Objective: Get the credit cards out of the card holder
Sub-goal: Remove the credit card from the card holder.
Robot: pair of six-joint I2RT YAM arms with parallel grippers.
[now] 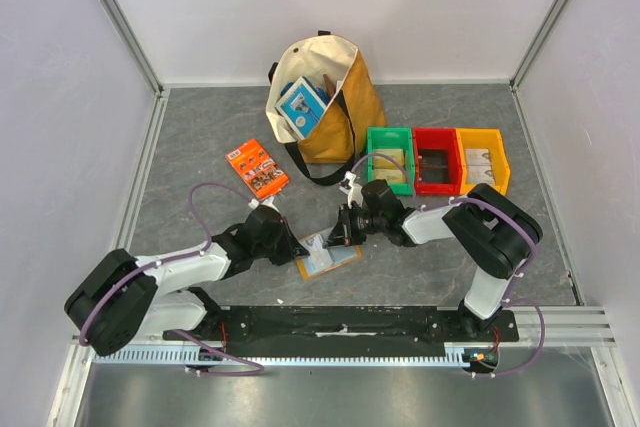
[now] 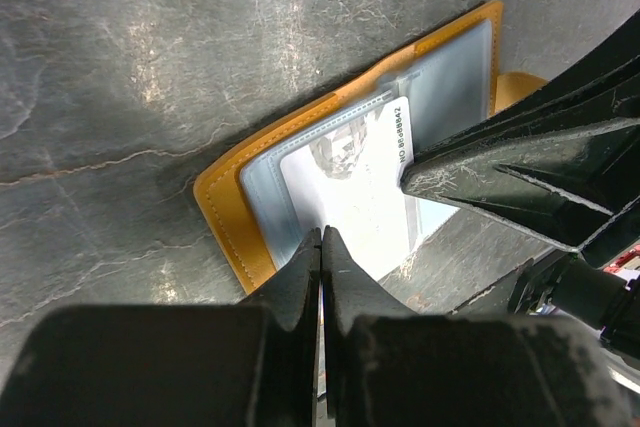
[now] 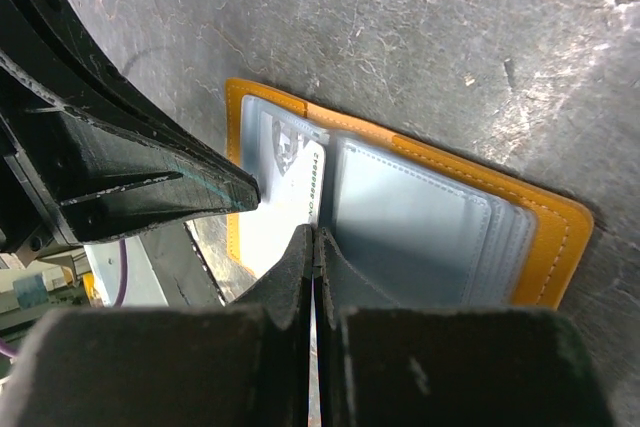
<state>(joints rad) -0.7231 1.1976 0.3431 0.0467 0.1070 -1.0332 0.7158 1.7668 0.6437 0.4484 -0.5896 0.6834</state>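
Orange packet [image 1: 257, 169] (printed) lies apart from the card holder [image 1: 328, 257].

Grey stone-textured table top [image 1: 200, 137], veined and scuffed. Plain pale walls [image 1: 330, 7] on three sides; aluminium rails [image 1: 120, 17] at corners.

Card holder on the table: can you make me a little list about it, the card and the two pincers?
card holder: open, flat on the grey table
white card: lying in the open holder
left pincer: shut, tips at the card's edge
right pincer: shut, tips on the holder by the card
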